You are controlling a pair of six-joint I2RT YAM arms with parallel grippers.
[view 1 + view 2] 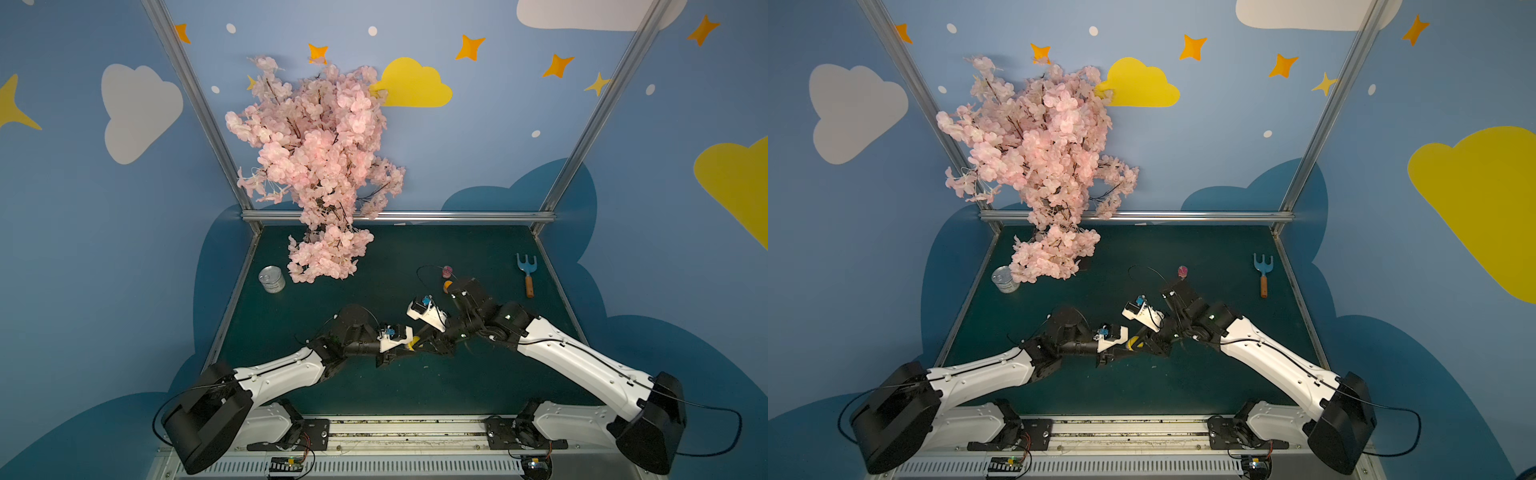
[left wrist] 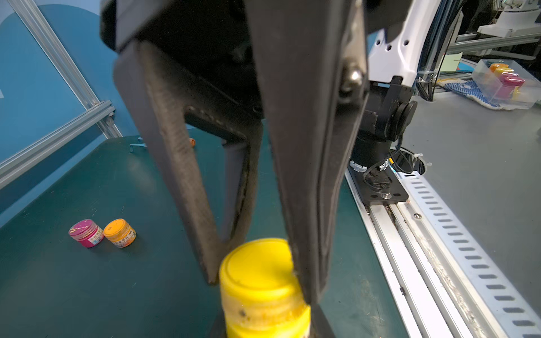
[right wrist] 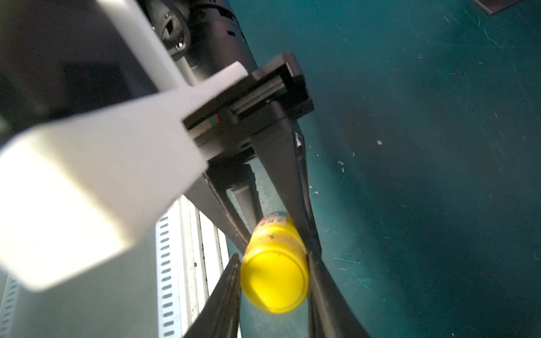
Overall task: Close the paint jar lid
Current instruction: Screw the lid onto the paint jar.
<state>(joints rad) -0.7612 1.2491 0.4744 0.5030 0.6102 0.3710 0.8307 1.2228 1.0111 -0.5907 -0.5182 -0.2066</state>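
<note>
A small yellow paint jar (image 1: 412,344) hangs between my two grippers over the front middle of the green mat (image 1: 415,386). My left gripper (image 2: 268,329) is shut on the jar's body (image 3: 275,226), with only the tips of its fingers showing beside it. My right gripper (image 3: 272,257) is shut on the yellow lid (image 3: 275,282), one finger (image 2: 187,190) on each side of it. The lid (image 2: 257,266) sits on top of the jar, with a paint-stained band of neck showing beneath it. In a top view the jar (image 1: 1133,343) is mostly hidden by both wrists.
A pink paint jar (image 2: 86,233) and an orange one (image 2: 120,233) stand together on the mat behind my right arm. A tin can (image 1: 272,279) and a pink blossom tree (image 1: 320,166) are at the back left, a blue hand rake (image 1: 527,274) at the right. A metal rail (image 2: 439,263) runs along the front edge.
</note>
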